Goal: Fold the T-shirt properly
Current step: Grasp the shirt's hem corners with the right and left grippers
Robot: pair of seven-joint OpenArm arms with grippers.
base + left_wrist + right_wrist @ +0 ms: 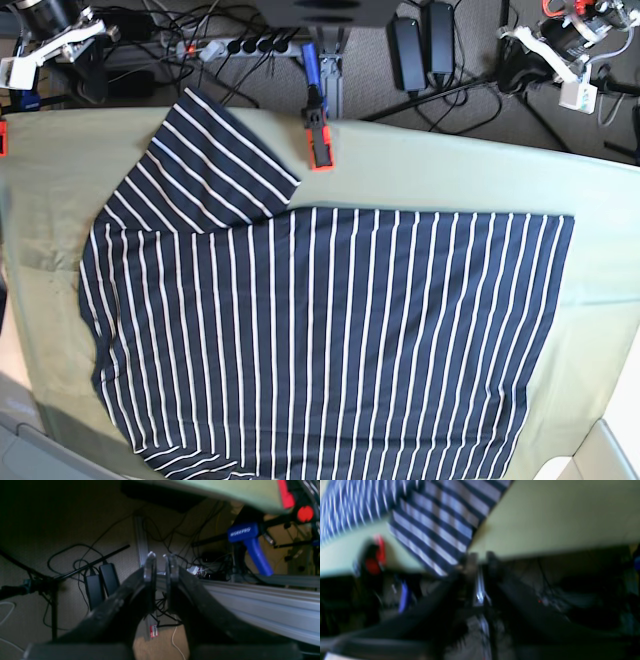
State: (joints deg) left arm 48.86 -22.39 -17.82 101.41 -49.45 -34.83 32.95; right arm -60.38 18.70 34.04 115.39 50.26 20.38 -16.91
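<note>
You are looking at the large dark navy T-shirt with thin white stripes point(320, 340), lying spread flat on the pale green cloth point(430, 170) covering the table, one sleeve reaching toward the orange-and-black clamp point(320, 145) at the far edge. Both arms are hanging back past that edge. The left gripper point(159, 555) is showing its jaws nearly pressed together, gripping nothing; the right gripper point(480, 555) is blurred, but its jaws are also nearly together, holding nothing. You are best starting by opening both pincers, coming in low, and pinching matching corners so the fold lands even.
</note>
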